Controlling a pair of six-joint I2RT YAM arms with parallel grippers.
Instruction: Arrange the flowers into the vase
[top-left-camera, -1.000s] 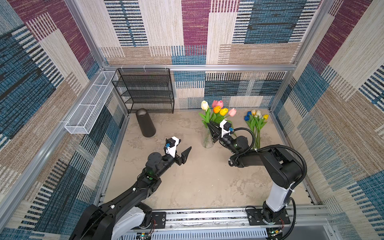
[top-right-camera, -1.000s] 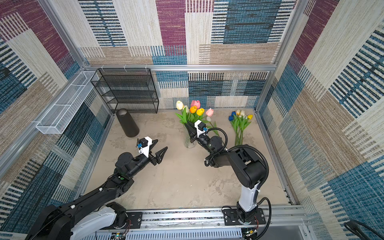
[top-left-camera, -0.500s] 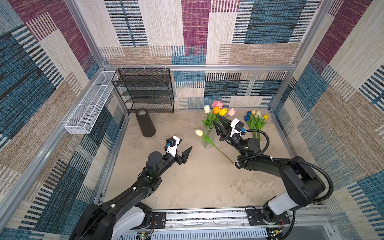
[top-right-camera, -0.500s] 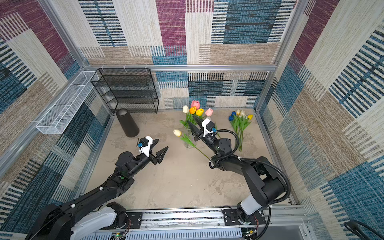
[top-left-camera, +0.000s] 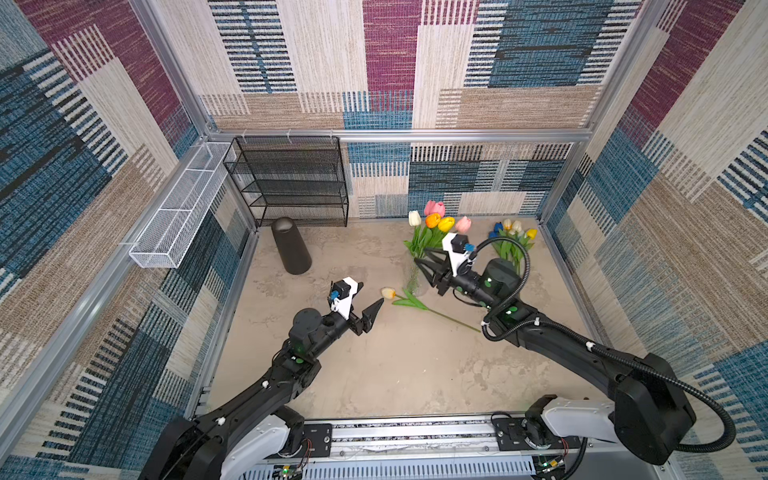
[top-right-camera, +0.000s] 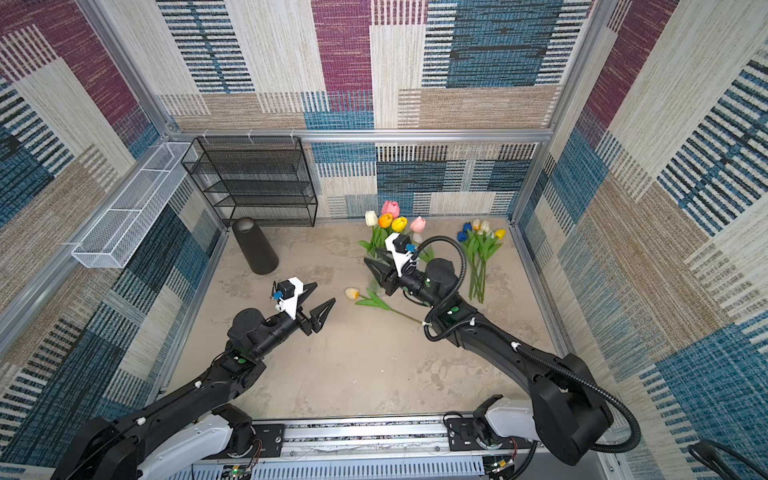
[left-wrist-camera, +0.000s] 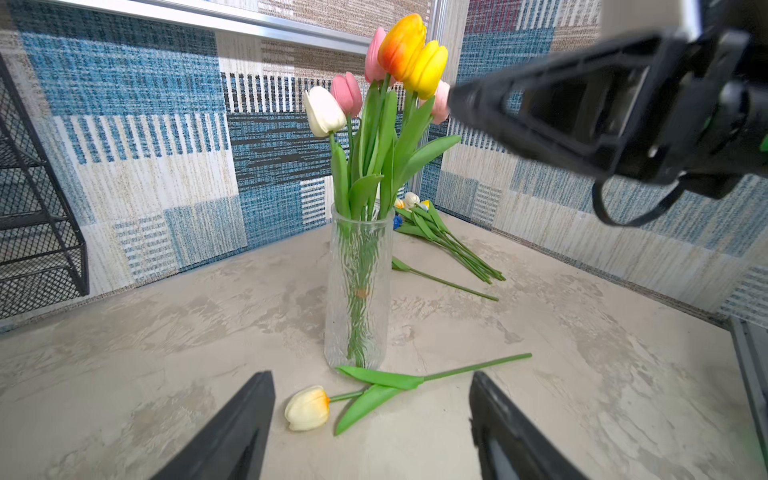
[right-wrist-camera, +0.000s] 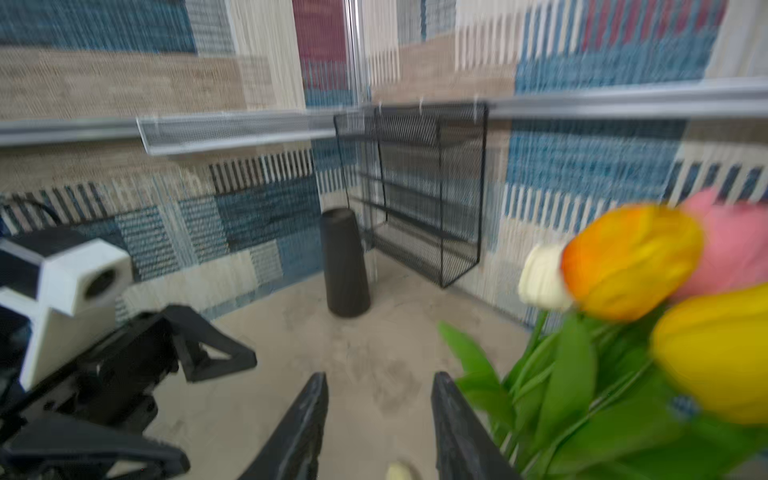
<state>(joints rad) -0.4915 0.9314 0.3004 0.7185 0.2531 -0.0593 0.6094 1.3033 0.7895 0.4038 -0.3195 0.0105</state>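
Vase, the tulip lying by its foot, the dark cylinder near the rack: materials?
Clear ribbed vase: glass or clear plastic, glossy; stems show through its rippled wall.
Cream tulip lying flat: likely artificial, matte petals, evenly coloured plastic-looking leaves.
Dark tapered cylinder: matte black, possibly fabric or plastic; cannot tell.

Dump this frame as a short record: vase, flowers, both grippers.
vase: clear glass, upright on table
tulips: standing in vase; white, pink, orange, yellow heads
cream tulip: lying flat on table at the vase foot, not held
bunch: lying on table, right of vase in both top views
left gripper: open, empty, pointed at cream tulip
right gripper: open, empty, raised beside the tulips
task: unfinished, flowers outside vase
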